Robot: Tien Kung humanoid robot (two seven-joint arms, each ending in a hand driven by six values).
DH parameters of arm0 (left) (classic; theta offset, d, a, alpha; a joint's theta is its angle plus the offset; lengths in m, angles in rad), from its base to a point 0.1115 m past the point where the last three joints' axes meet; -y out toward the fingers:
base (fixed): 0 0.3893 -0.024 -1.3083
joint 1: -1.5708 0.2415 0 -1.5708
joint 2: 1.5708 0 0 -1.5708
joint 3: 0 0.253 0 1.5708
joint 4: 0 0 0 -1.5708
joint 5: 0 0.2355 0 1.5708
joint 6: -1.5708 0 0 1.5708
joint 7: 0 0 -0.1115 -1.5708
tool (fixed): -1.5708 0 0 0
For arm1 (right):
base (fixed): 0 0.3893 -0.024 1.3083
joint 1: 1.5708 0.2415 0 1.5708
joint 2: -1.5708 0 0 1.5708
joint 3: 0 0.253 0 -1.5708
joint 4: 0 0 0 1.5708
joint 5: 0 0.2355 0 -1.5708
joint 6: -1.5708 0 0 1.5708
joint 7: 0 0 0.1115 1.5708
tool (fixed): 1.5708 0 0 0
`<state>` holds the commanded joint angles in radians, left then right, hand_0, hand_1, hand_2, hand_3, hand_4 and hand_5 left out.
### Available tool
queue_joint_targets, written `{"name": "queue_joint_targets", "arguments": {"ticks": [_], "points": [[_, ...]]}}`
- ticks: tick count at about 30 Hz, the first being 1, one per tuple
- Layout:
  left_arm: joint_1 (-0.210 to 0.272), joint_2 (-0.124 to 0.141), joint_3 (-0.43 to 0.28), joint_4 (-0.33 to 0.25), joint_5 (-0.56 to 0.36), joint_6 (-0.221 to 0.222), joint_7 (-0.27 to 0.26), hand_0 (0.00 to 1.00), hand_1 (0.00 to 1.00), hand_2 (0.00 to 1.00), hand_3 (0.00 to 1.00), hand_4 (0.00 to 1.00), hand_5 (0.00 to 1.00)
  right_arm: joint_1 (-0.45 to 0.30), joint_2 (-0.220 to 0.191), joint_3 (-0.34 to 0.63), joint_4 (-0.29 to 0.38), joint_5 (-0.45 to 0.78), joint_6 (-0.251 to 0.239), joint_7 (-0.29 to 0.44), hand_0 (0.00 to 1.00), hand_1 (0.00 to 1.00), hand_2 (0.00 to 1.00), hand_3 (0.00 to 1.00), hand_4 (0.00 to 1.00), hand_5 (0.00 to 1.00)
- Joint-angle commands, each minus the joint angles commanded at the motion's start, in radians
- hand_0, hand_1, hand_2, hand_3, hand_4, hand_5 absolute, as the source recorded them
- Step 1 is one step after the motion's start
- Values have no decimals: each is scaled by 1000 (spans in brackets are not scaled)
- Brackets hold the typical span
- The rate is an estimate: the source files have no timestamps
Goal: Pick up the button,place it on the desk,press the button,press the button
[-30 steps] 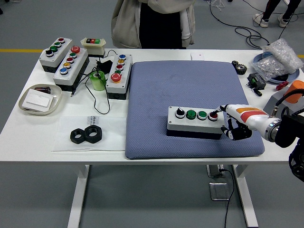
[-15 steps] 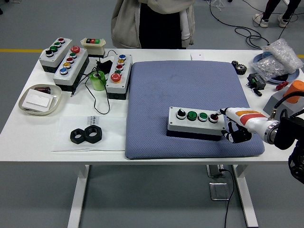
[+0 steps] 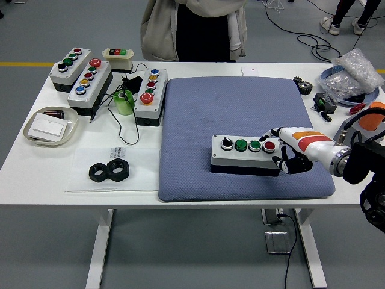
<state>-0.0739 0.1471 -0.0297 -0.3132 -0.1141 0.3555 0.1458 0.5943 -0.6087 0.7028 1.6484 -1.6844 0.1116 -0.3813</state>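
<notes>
Item: grey button box, four buttons, lying on the blue mat toward the bench's near right corner. We see the right hand at its right end, one finger extended beside the red button, the others curled, holding nothing.

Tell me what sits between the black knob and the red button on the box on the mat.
In the head view, two green buttons sit in a row between the black knob and the red button on the box.
</notes>
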Motion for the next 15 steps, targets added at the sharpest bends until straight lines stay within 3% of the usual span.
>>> {"name": "queue_joint_targets", "arguments": {"ticks": [15], "points": [[-2,1,2,-1,-2,1,-2,789,839,919,848,610,998,28,36,-31,-39,-3,2,-2,169,53,211,787,578,2]]}}
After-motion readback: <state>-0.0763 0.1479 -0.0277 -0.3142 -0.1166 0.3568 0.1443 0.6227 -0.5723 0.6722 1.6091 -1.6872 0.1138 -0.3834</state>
